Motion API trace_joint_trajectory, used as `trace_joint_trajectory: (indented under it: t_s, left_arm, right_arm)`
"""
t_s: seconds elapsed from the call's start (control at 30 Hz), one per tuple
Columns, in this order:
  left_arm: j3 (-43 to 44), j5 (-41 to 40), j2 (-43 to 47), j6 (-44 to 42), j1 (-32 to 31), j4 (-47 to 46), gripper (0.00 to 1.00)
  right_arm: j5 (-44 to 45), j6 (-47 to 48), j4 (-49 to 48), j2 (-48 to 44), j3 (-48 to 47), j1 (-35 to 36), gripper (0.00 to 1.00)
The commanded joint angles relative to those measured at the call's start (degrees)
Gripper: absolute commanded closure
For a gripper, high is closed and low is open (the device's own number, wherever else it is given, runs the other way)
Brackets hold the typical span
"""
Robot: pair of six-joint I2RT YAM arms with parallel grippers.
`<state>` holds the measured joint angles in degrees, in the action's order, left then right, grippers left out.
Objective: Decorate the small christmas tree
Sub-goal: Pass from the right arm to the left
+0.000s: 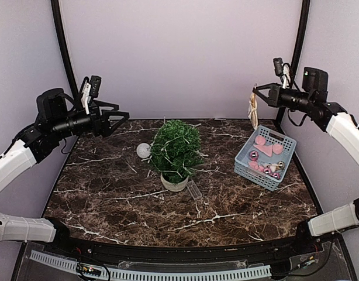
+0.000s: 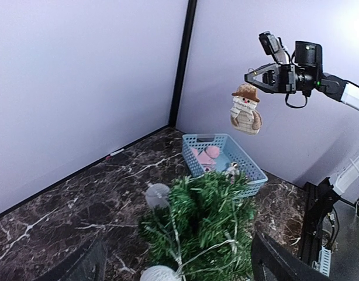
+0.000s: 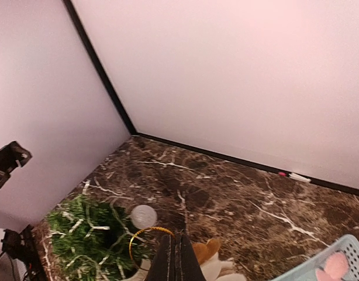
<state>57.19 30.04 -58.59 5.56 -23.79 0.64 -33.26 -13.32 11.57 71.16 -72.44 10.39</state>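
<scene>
The small christmas tree [image 1: 175, 151] stands mid-table in a pale pot [image 1: 174, 184], with a light string wound through its branches. A white ball [image 1: 144, 150] hangs at its left side. My right gripper [image 1: 256, 93] is raised above the blue basket [image 1: 266, 157], shut on the gold loop [image 3: 145, 241] of a snowman ornament [image 2: 245, 111] that dangles below it. In the right wrist view the fingers [image 3: 178, 257] are pressed together. My left gripper [image 1: 120, 119] hovers open and empty, high and left of the tree [image 2: 203, 228].
The basket [image 2: 223, 153] holds pink ornaments and small bells. A small clear plastic piece [image 1: 194, 190] lies right of the pot. Walls close in the back and both sides of the marble table [image 1: 109, 199].
</scene>
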Motion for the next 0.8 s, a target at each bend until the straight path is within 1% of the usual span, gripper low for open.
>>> trace_joint_trajectory:
  t_s: [0.0, 0.27, 0.4, 0.6, 0.77]
  left_arm:
    - [2.91, 3.38, -3.13, 2.03, -4.65, -6.25, 0.12]
    - [8.19, 4.34, -9.39, 1.37, -13.08, -9.46, 0.12]
    - [12.13, 7.10, -13.08, 1.01, -16.14, -10.33, 0.12]
    - [17.10, 11.00, -18.62, -0.80, -20.04, -9.10, 0.11]
    - [19.68, 15.02, -22.26, -2.26, -23.24, -7.15, 0.11]
  right_arm:
    - [-8.67, -2.64, -5.31, -0.59, -3.20, 4.41, 1.00]
    - [-17.25, -3.32, -8.50, 1.05, -5.88, 14.74, 1.00]
    - [-22.07, -4.77, -11.18, 2.68, -7.07, 18.86, 1.00]
    - [-26.12, -5.11, -11.32, 6.05, -10.27, 23.84, 1.00]
    - [-29.02, -5.44, -13.38, 9.08, -12.40, 27.65, 1.00]
